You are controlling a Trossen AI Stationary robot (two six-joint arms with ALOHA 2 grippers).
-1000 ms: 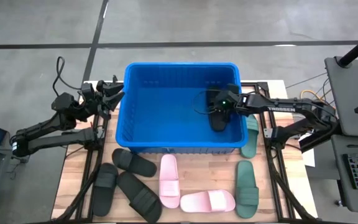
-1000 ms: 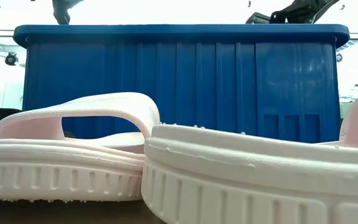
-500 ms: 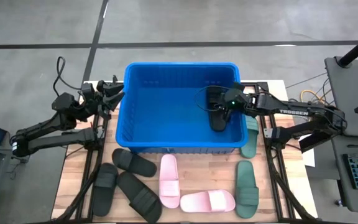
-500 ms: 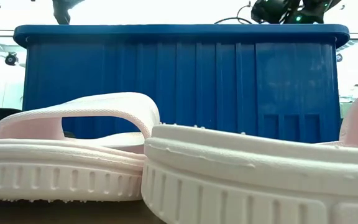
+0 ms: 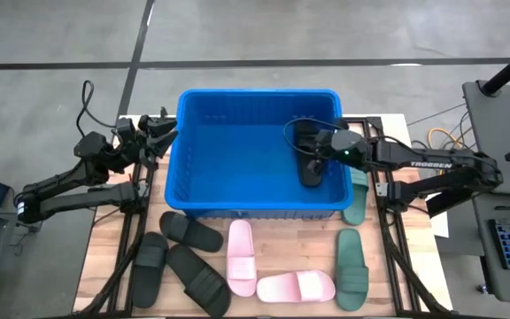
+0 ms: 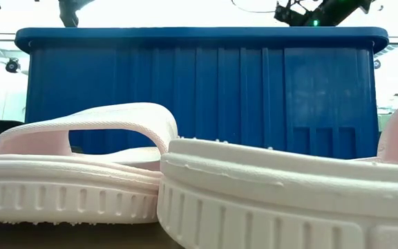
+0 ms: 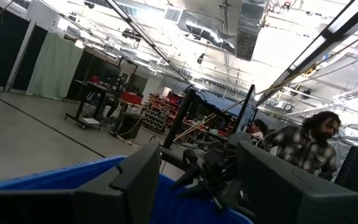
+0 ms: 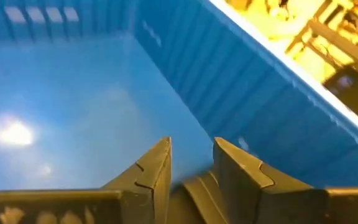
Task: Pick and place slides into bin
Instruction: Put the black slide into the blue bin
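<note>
- right end effector (image 5: 312,144) hovers above the blue bin (image 5: 237,209), fingers slightly parted, empty, above a black slide (image 5: 309,167) on its right floor.
- left end effector (image 5: 158,135) waits left of the bin; fingers half open.
- seven slides sit on the table (image 5: 109,252).

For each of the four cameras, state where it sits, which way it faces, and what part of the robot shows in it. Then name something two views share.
High view: above the table, looking straight down; shows both arms, the blue bin and a black slide inside it under the right gripper.
Low view: at tabletop height, looking level past a pink slide at the bin wall; arm parts show above the rim.
Left wrist view: on the left arm, facing across the room; its own fingers show.
Right wrist view: on the right arm, looking into the bin; its own fingers show.
Shared: all four show the blue bin.
</note>
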